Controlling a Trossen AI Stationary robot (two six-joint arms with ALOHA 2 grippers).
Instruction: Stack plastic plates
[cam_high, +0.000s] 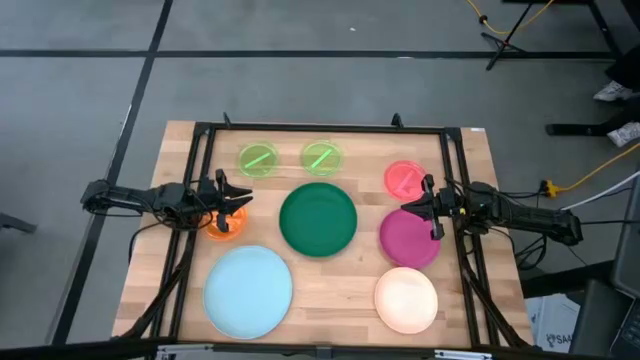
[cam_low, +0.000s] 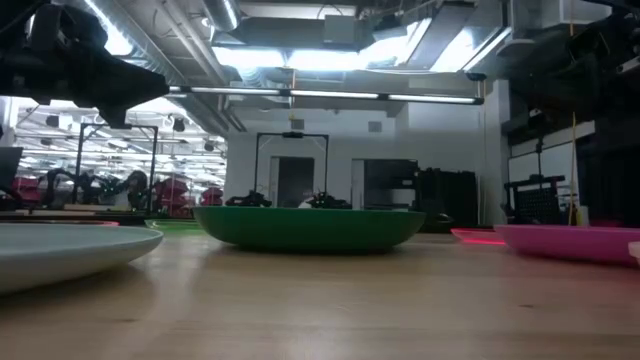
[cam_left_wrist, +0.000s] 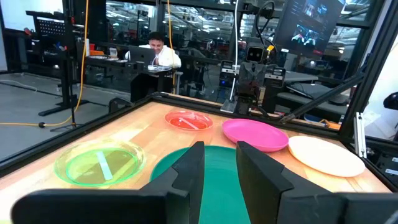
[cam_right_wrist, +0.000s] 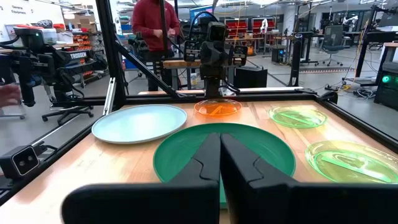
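Nothing is stacked yet: we count eight plates lying flat and apart on the table (cam_high: 180, 140), round, so none has a long axis.

Along the left edge our left gripper (cam_high: 236, 199) hovers over the orange plate (cam_high: 225, 224), fingers released with a gap between them. The light blue plate (cam_high: 248, 290) sits near the front edge. Two neon green plates (cam_high: 259, 160) line the back edge, and the dark green plate (cam_high: 318, 219) is central.

Rightward lie the pink plate (cam_high: 402, 177), magenta plate (cam_high: 405, 240) and cream plate (cam_high: 406, 299). Our right gripper (cam_high: 412, 203) hangs between pink and magenta, fingers clenched on nothing. All stacking remains.
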